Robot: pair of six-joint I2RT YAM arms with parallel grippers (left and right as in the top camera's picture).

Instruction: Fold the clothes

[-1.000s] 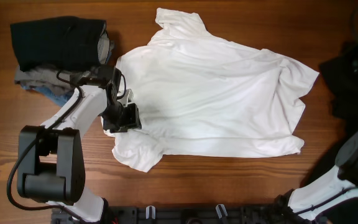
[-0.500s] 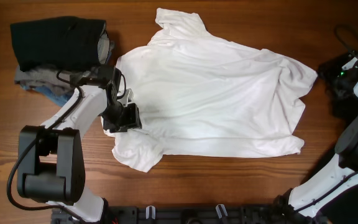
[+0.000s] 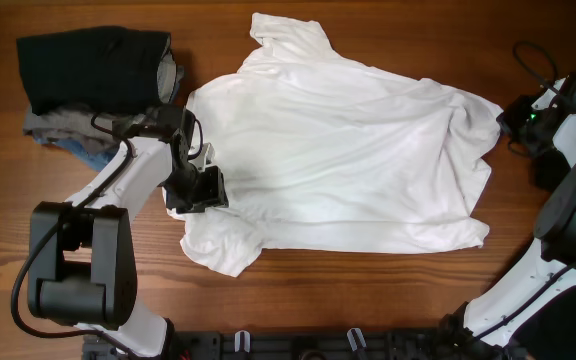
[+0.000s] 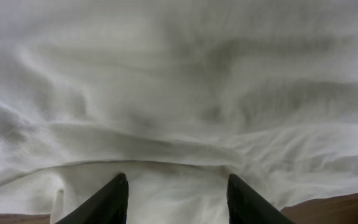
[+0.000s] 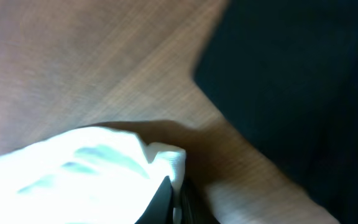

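Observation:
The white T-shirt [image 3: 348, 150] lies spread across the middle of the table. My left gripper [image 3: 196, 190] rests on its left edge beside the near sleeve. In the left wrist view this gripper [image 4: 176, 177] is open, and rumpled white T-shirt fabric [image 4: 179, 93] lies flat between and ahead of its fingers. My right gripper [image 3: 508, 118] is at the shirt's far right corner. The right wrist view shows it [image 5: 176, 186] shut at a thin corner of the white T-shirt [image 5: 86, 168].
A stack of folded clothes [image 3: 93, 70] stands at the back left, black on top with grey and denim below, close behind my left arm. A black garment [image 5: 291, 74] lies on the wood just right of my right gripper. Bare wood runs along the front edge.
My right arm has swung in from the right edge to the shirt's right corner, already shut. The left arm and the shirt's left side have not moved.

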